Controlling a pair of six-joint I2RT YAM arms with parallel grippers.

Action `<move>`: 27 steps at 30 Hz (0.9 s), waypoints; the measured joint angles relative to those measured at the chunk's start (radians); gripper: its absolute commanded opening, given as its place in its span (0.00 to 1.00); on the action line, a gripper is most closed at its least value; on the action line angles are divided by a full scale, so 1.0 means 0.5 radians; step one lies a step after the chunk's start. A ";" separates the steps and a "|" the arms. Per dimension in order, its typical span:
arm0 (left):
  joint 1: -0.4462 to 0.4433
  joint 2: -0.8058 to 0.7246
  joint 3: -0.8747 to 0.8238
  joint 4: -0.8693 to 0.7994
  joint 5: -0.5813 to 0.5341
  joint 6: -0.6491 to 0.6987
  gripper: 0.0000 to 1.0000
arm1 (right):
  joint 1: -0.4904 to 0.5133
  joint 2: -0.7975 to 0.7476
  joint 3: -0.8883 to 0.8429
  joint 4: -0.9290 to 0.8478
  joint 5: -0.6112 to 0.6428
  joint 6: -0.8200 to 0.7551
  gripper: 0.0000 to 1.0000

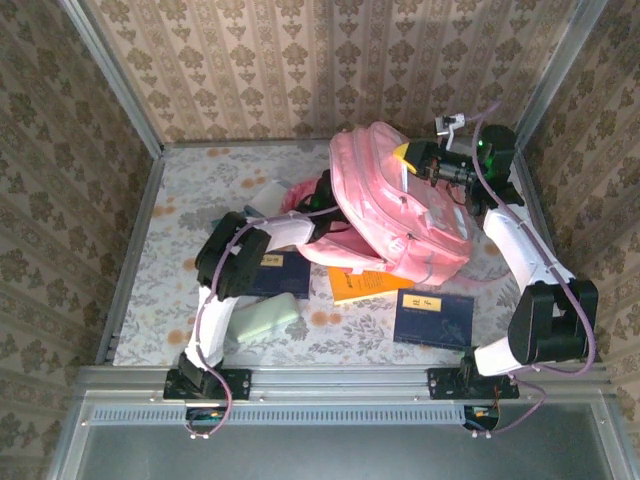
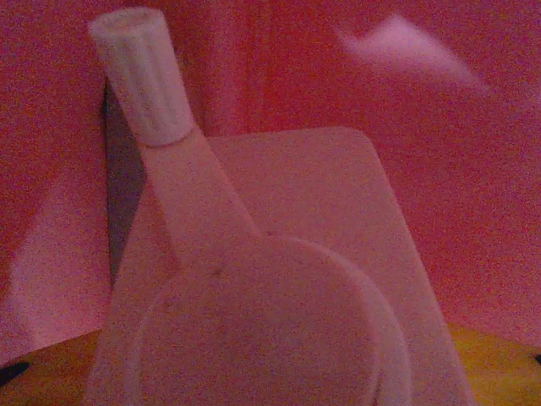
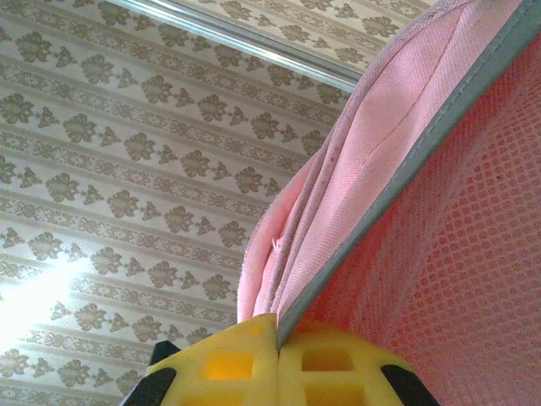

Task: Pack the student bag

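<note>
Top external view has the bag lying just right of centre on the bench, my right tool clamped on its rim and my left tool sunk inside, its state I cannot tell; if that thin fabric slips free, the mouth could collapse onto it.

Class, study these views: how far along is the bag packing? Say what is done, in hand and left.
Done: the right gripper is shut on the grey-trimmed rim of the large pink fabric backpack, holding it open. In hand: the left arm reaches inside, by a pale item with a white ribbed cap; grip unclear. Left: an orange book, two dark blue books and a pale green case lie outside.
</note>
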 measured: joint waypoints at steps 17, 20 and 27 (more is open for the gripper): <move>-0.155 0.259 0.673 -1.009 -0.049 0.459 1.00 | 0.040 0.036 0.000 0.005 0.008 -0.031 0.00; -0.140 0.158 0.581 -1.080 -0.069 0.517 1.00 | 0.039 0.035 0.000 -0.002 0.008 -0.038 0.00; -0.022 -0.269 0.293 -1.223 -0.078 0.659 1.00 | 0.022 0.035 0.000 -0.025 0.014 -0.081 0.00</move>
